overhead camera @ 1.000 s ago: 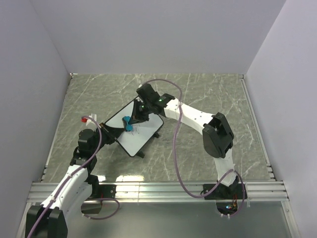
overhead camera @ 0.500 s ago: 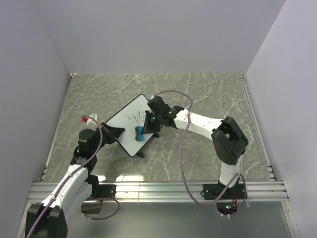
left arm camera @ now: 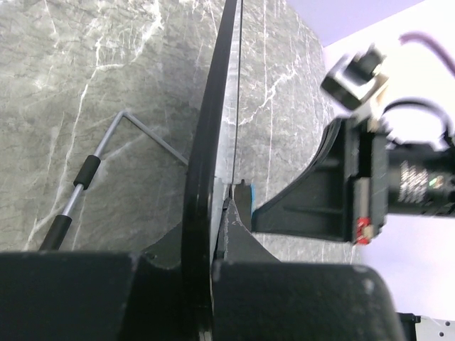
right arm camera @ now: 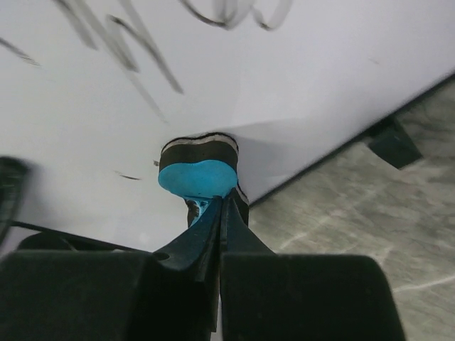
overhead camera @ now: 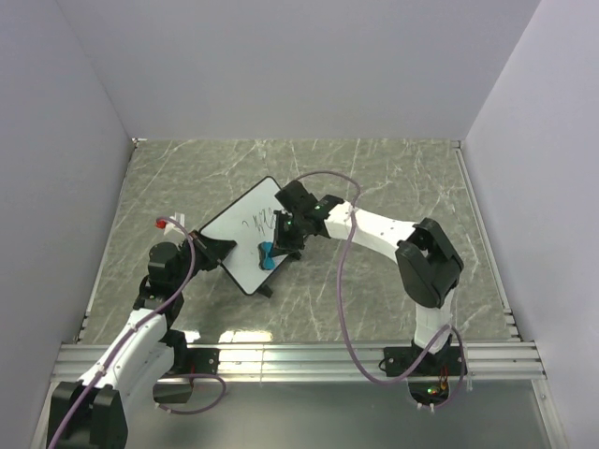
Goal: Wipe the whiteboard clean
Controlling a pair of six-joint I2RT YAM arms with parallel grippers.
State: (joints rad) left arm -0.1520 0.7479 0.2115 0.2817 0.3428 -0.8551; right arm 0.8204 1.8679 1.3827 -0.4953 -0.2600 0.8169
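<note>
— Where's the eraser (overhead camera: 267,255)?
— Pinched in the right claw (overhead camera: 271,250), pressed on the whiteboard (overhead camera: 234,238) near its edge.
— The scribbles (overhead camera: 260,223)?
— Just beyond that claw.
— The left claw (overhead camera: 208,249)?
— Clamping the board's left edge, opposite the right claw.

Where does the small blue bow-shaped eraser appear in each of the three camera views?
Top external: the small blue bow-shaped eraser sits near the picture's centre, on the board's near part.
Left wrist: only a thin blue sliver shows, low centre, just right of the board's black edge.
Right wrist: the eraser is at centre, against the white surface.
Shared landmark: the white black-framed whiteboard.
</note>
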